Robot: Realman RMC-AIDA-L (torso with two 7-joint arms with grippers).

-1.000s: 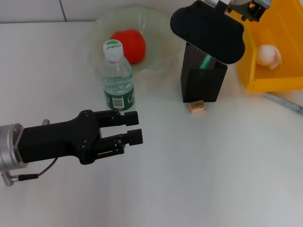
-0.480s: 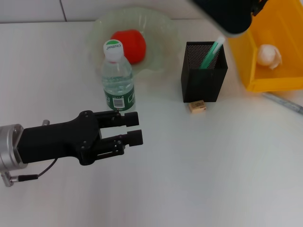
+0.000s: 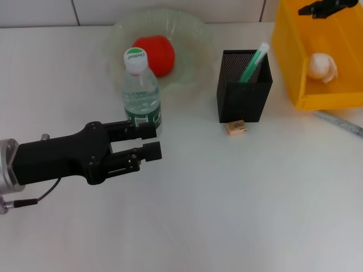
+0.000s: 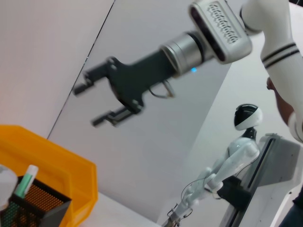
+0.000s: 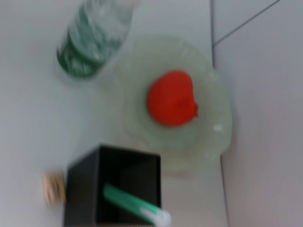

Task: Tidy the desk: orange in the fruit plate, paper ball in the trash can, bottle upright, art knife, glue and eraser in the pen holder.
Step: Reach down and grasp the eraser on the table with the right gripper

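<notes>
The bottle point(image 3: 140, 93) stands upright in front of the fruit plate point(image 3: 193, 34), which holds the orange point(image 3: 154, 54). My left gripper point(image 3: 156, 141) is open and empty, just in front of the bottle's base. The pen holder point(image 3: 244, 99) holds a green-and-white stick point(image 3: 254, 61). The eraser point(image 3: 236, 127) lies on the table at the holder's front. The paper ball point(image 3: 321, 67) lies in the trash can point(image 3: 334, 99). My right gripper point(image 4: 85, 106) is open and empty, high above the trash can; only its tip point(image 3: 323, 7) shows in the head view.
A thin grey pen-like tool point(image 3: 340, 123) lies on the table in front of the trash can. The right wrist view shows the bottle point(image 5: 92, 40), orange point(image 5: 173, 97), pen holder point(image 5: 113, 189) and eraser point(image 5: 53, 187) from above.
My right gripper has risen from over the pen holder and moved away to the far right, leaving the green stick in the holder. My left gripper has shifted slightly back towards the bottle.
</notes>
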